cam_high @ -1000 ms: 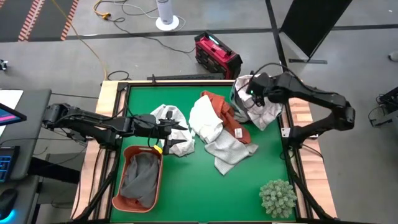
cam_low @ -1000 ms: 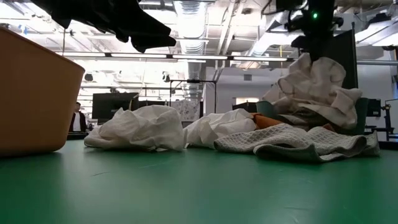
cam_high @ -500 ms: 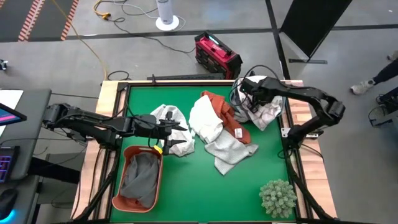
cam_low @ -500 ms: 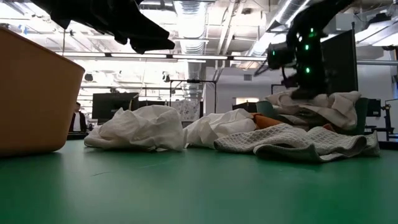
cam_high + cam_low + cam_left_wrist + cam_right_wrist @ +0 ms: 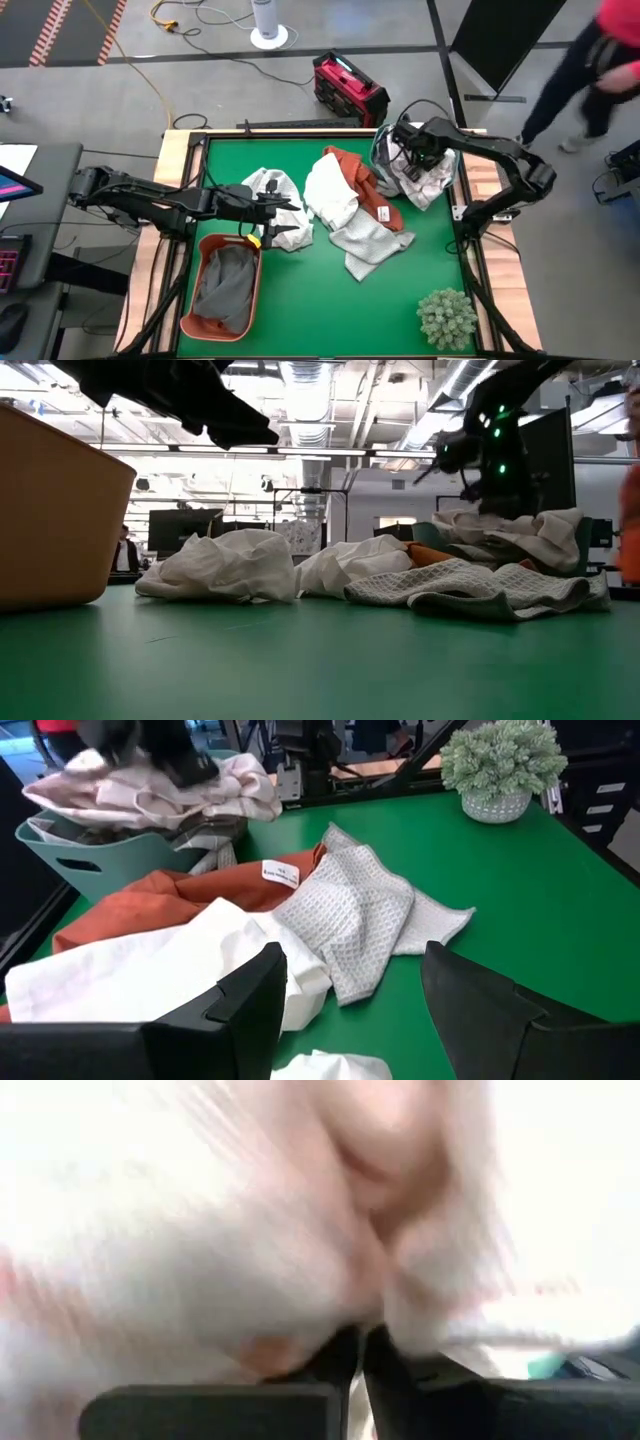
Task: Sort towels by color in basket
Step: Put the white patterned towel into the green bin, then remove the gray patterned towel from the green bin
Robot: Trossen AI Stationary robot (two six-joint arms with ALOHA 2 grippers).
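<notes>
Several towels (image 5: 356,212) heaped mid-table, more in far-right teal basket (image 5: 95,855); soft, light, limp, best pinched at raised fold. Left gripper (image 5: 285,215) fingers apart, empty. Right gripper (image 5: 413,152) over basket; fingers nearly closed, whether opening or closing unclear.

One camera looks straight down on my whole green table (image 5: 300,290); another sits at tabletop height, facing level across it into the room. My left wrist camera looks past my fingers over the towels (image 5: 350,910) that both those views share, while my right wrist camera is pressed close against pale cloth (image 5: 250,1230).
</notes>
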